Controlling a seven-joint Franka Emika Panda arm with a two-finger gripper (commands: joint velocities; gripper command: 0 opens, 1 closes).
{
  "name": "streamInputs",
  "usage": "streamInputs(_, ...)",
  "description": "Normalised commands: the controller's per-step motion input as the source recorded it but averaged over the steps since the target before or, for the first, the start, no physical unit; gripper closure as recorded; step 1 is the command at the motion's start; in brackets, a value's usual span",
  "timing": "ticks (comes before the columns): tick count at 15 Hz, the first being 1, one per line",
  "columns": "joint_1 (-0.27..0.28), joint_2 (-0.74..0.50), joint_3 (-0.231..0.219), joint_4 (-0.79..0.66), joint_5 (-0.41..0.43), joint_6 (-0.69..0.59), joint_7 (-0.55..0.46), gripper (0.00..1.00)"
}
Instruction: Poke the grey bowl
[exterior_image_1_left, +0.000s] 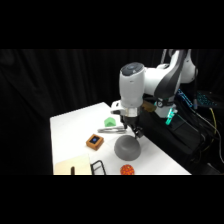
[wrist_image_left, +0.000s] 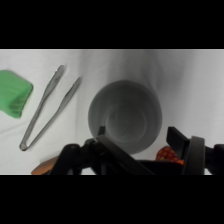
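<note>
Because the gripper (exterior_image_1_left: 136, 133) hangs just above the grey bowl (exterior_image_1_left: 127, 148), near the table's (exterior_image_1_left: 70, 130) right edge, an off-centre push could send the bowl sliding into the orange ball (exterior_image_1_left: 127, 170). Finger spacing: wide apart.

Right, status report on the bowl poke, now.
Gripper just above the grey bowl, at its rim. Bowl sits on the white table. Metal tongs and green object lie beside it, not blocking.
</note>
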Motion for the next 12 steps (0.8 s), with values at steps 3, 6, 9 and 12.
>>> streamInputs(3, 0.038, -0.08, 0.033, -0.08, -0.139, 0.05, 0.08, 0.64)
streamInputs(6, 0.016, -0.07, 0.016, -0.07, -0.158, 0.08, 0.07, 1.0)
streamInputs(9, 0.002, -0.02, 0.004, -0.05, -0.178, 0.14, 0.04, 0.99)
streamInputs(12, -0.013, 0.06, -0.008, 0.0, -0.168, 0.21, -0.01, 0.99)
